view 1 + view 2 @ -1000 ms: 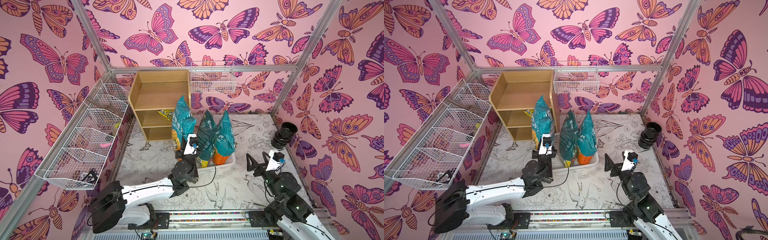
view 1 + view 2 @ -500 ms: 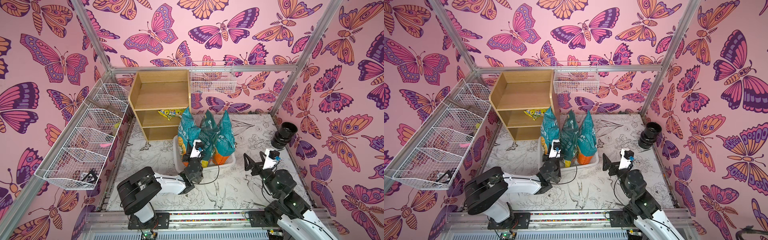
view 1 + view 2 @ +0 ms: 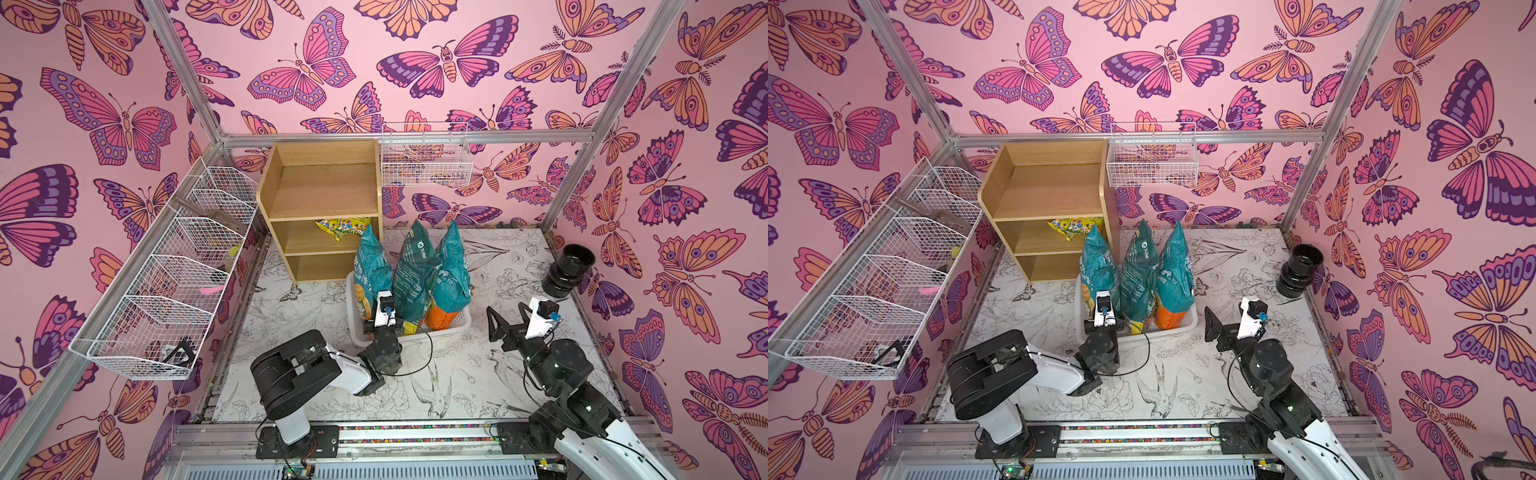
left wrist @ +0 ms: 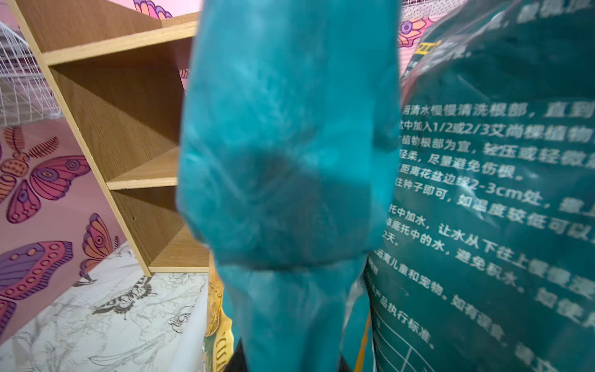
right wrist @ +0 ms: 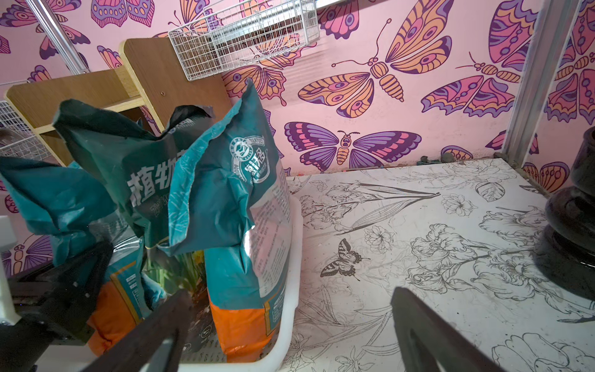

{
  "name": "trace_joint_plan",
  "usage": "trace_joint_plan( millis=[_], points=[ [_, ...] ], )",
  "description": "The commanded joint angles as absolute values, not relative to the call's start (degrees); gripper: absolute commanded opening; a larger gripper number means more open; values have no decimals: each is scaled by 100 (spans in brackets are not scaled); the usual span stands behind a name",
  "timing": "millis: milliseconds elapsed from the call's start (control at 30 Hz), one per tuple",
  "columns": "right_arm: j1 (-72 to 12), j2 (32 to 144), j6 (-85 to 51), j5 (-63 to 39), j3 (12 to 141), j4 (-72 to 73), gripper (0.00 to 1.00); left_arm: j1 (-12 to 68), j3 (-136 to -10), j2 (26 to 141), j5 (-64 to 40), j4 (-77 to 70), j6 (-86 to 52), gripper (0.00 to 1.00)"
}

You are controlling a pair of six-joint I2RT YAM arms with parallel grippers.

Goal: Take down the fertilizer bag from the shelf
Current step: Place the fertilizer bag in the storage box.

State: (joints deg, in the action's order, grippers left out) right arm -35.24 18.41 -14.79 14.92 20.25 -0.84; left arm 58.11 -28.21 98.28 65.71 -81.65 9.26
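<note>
Jaws on the left arm are clenched low on the fertilizer bag (image 4: 289, 161) — it stands upright in the white basket (image 3: 451, 329), off the shelf (image 3: 324, 187) that rises just beyond the grip. Next to it, toward the right arm, two more teal bags (image 3: 415, 270) share the basket. Off to that side the right jaws stand spread wide and empty above the counter (image 3: 457, 386), near the basket's rim — a black pot (image 3: 567, 270) sits farther out past them.
</note>
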Motion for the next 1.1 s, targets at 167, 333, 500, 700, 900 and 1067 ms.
trace_joint_plan(
  millis=[167, 333, 500, 700, 900, 1067],
  points=[
    [-3533, 1986, -1487, 1452, 1970, 54, 99, 6306, -2711, 10382, 6164, -8167, 448, 0],
    [-3533, 2004, -1493, 1464, 1938, 100, 99, 6654, -2852, 10905, 6337, -8165, 452, 0],
    [-3538, 2017, -1489, 1459, 1907, 118, 99, 6845, -3081, 11544, 6561, -8165, 423, 0],
    [-3533, 2030, -1498, 1473, 1865, 151, 99, 6886, -3113, 11735, 6125, -8156, 285, 0],
    [-3533, 2039, -1507, 1481, 1822, 169, 99, 6925, -3068, 11774, 5799, -8101, 403, 0],
    [-3533, 2039, -1494, 1481, 1811, 179, 99, 7013, -2914, 11518, 6253, -8110, 369, 44]
  ],
)
